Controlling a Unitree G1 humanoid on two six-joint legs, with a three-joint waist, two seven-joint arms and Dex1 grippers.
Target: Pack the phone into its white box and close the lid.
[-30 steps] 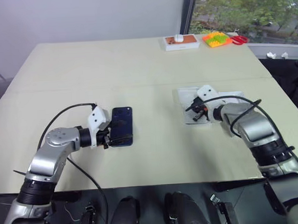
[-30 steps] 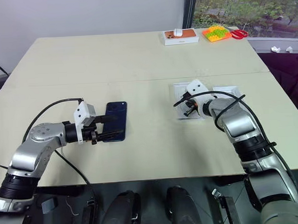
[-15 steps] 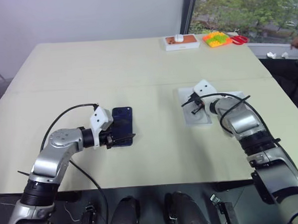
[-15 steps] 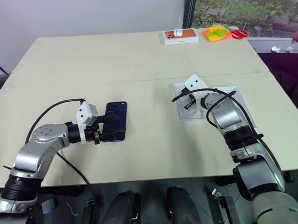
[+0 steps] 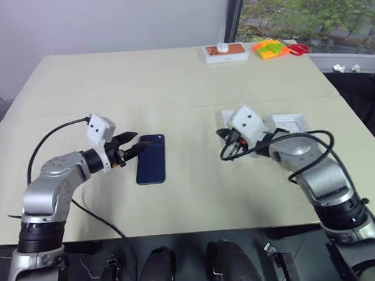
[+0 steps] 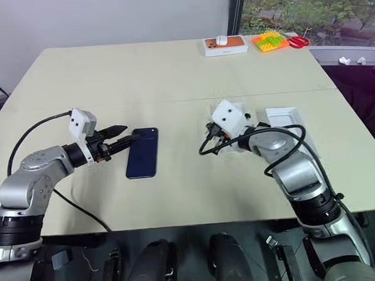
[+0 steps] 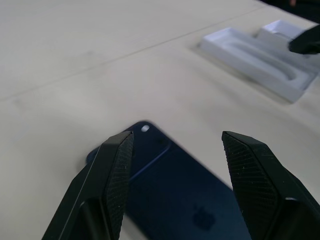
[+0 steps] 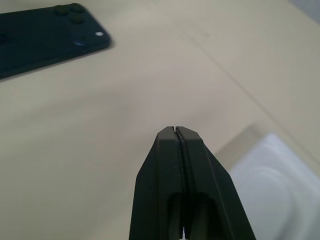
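The phone (image 5: pixel 151 159) lies flat on the table, dark blue, its camera cluster at the far end. My left gripper (image 5: pixel 136 148) is open just left of that far end and a little above it; in the left wrist view the fingers (image 7: pixel 117 165) straddle the phone's corner (image 7: pixel 165 175) without touching it. My right gripper (image 6: pixel 212 137) is shut on nothing and hovers over bare table to the right of the phone. Beyond it lies the white box (image 6: pixel 284 118), open side up. The lid is hidden from me.
A white insert with an oval recess (image 7: pixel 250 55) lies beside the white box, partly behind my right gripper. At the table's far edge stand a small orange-topped white box (image 5: pixel 227 52), a green and orange toy (image 5: pixel 270 48) and red scissors (image 5: pixel 300 47).
My left gripper has drawn back from the phone's near side and now sits higher, at its far end. My right gripper has left the white insert, moving left and up toward the phone.
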